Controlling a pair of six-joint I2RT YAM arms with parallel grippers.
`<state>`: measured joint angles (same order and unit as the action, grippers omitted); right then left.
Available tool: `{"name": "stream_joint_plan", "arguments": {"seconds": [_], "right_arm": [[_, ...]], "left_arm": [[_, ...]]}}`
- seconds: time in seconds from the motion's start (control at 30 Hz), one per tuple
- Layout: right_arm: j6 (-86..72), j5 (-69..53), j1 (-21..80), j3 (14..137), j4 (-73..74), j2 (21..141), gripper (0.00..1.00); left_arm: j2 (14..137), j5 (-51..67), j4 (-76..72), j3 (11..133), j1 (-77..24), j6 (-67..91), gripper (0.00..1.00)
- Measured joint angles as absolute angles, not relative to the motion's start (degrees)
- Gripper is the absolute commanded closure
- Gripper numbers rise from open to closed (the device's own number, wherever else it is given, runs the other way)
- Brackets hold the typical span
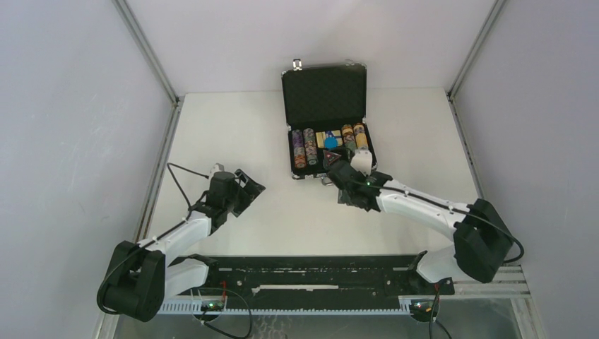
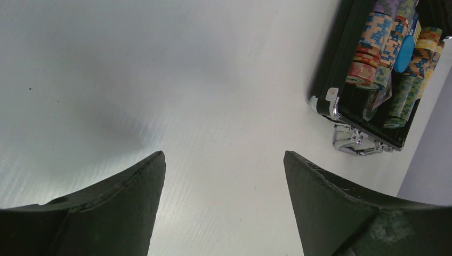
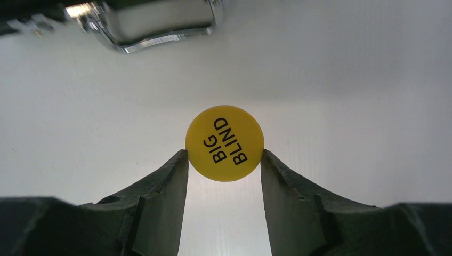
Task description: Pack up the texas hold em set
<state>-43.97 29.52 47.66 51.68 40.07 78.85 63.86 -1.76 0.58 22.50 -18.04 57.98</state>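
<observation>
Left gripper [image 1: 253,187]: nearest to me on the left side, hanging low over bare table [image 1: 233,127]. Its jaws are spread wide and there is nothing between them.

Right gripper [image 3: 224,156]: reaches further in, right up to the front edge of the case. The jaws are set narrow and pinch a small disc by its rim, one fingertip on each side.

Yellow round token [image 3: 225,143]: the disc in that pinch, printed BIG BLIND in black, with white table behind it.

Handle [image 3: 154,24]: shiny silver, just beyond the token on the case's near side. It is not touching the token.

Briefcase [image 1: 295,169]: black with silver trim, lying open at the far middle of the table, well apart from the left arm.

Poker chips [image 1: 305,147]: multicoloured rows on edge, filling slots at the left and right of the tray.

Blue round token [image 1: 330,142]: sits among the chips near the tray's middle.

Lid [image 1: 325,95]: stands upright at the back, showing its dark foam lining.
</observation>
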Motion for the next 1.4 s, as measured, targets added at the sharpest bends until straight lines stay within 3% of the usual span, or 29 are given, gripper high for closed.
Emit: {"name": "stream_joint_plan", "arguments": {"seconds": [0.3,0.7,0.77,0.83,0.87,0.93,1.2,1.4], "right_arm": [[-33.5,27.6,41.7,68.5,37.6,91.5,0.43],[-23.1,21.8,31.6,100.7,38.1,117.0,0.43],[-22.2,20.7,30.6,105.5,38.5,120.8,0.35],[-21.5,19.7,30.0,110.5,39.5,124.6,0.11],[-20.9,19.2,29.7,113.2,40.1,126.6,0.04],[-19.9,18.4,29.3,116.9,40.2,129.6,0.01],[-18.7,17.2,29.4,108.7,35.0,128.3,0.22],[-19.3,17.9,29.4,98.5,31.9,124.4,0.58]], "left_arm": [[64.9,-1.6,0.5,23.3,-18.1,58.0,0.14],[68.7,-1.3,0.5,24.3,-18.1,57.8,0.14],[69.0,-1.2,0.5,24.7,-18.1,57.6,0.14],[69.1,-1.3,0.5,24.9,-18.1,57.4,0.14],[69.1,-1.3,0.5,25.0,-18.1,57.4,0.14],[69.2,-1.3,0.5,25.0,-18.1,57.4,0.14],[70.9,-1.3,0.2,25.7,-18.1,56.9,0.14],[70.9,-1.3,0.1,25.7,-18.1,56.9,0.14]]}}
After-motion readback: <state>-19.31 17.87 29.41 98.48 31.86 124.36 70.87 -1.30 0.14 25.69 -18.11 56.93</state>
